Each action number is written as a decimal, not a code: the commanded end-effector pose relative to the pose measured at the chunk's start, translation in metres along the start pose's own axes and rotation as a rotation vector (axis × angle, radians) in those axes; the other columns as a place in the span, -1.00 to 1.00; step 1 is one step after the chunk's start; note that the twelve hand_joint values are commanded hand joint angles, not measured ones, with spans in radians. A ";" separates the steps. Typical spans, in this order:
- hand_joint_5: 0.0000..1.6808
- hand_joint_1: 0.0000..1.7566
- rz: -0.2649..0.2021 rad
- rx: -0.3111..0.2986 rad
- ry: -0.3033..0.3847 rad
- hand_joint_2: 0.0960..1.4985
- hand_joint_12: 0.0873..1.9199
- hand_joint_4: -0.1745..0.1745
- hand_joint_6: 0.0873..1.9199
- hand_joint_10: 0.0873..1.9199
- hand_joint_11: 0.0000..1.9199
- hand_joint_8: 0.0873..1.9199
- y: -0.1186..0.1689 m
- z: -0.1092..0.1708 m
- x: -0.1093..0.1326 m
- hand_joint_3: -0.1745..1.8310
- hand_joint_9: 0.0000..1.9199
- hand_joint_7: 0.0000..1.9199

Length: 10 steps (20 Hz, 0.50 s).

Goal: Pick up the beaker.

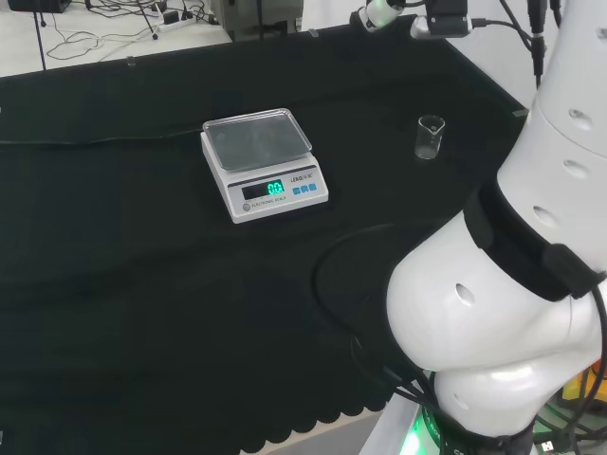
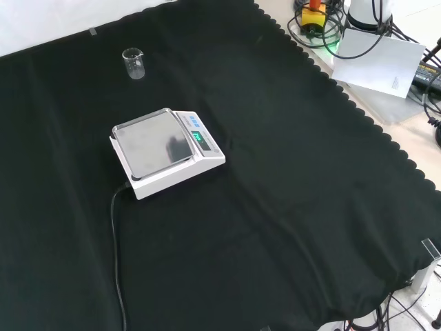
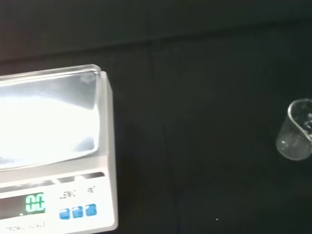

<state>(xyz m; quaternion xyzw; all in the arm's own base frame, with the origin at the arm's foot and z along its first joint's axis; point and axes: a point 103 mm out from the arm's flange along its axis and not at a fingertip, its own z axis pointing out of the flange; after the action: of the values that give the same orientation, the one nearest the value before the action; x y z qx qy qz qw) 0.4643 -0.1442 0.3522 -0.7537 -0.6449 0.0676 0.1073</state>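
Beaker (image 1: 430,137) stands upright near the worktop's (image 1: 114,284) far edge in the front view, apart from the scale (image 1: 263,163). Clear glass may tip if knocked. Hand state: cannot tell.

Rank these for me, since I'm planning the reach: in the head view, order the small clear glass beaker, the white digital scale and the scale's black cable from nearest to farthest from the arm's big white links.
1. Small clear glass beaker, just left of the arm's big white links.
2. White digital scale, mid-cloth.
3. Scale's black cable, trailing to the left edge.
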 end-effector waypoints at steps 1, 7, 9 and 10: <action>-0.43 -0.43 0.026 0.011 0.004 0.43 0.50 -0.17 -0.49 -0.27 -1.00 -0.39 0.025 0.015 -0.033 -0.95 -0.52 -0.56; -0.41 -0.42 0.036 0.070 0.031 0.43 0.50 -0.19 -0.48 -0.27 -1.00 -0.38 0.040 0.036 -0.054 -0.95 -0.52 -0.55; -0.41 -0.42 0.042 0.081 0.036 0.44 0.50 -0.20 -0.48 -0.27 -1.00 -0.38 0.044 0.042 -0.059 -0.95 -0.52 -0.55; -0.40 -0.42 0.048 0.084 0.036 0.44 0.50 -0.20 -0.47 -0.27 -1.00 -0.38 0.046 0.045 -0.061 -0.95 -0.52 -0.55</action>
<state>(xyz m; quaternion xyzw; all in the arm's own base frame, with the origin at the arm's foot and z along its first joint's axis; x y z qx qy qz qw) 0.4816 -0.1602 0.3285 -0.7505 -0.6450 0.0779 0.1214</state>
